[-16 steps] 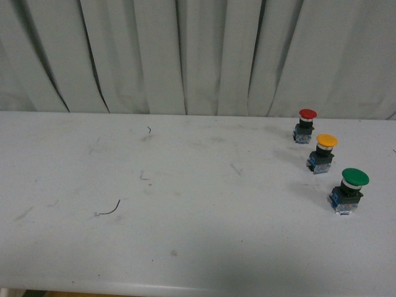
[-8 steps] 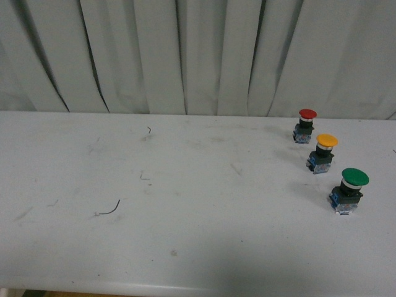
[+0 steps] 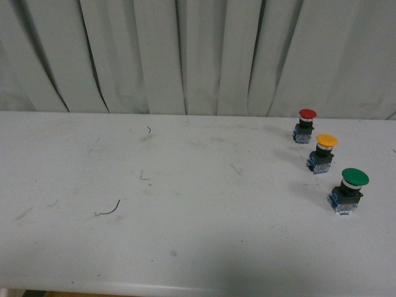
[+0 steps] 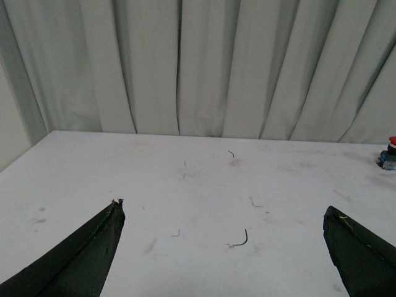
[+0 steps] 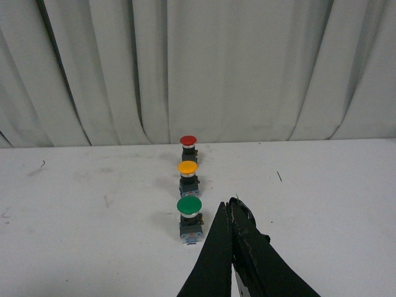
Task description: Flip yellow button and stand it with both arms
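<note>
No readable text, labels, brands or numbers — anywhere here.

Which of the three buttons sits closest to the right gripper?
The green button: it is the nearest of the row to the shut right gripper. The yellow button is in the middle, and the red button is farthest, by the curtain.

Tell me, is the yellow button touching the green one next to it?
Apart. The front view shows bare table between the yellow button and the green button; the right wrist view doesn't show that gap.
</note>
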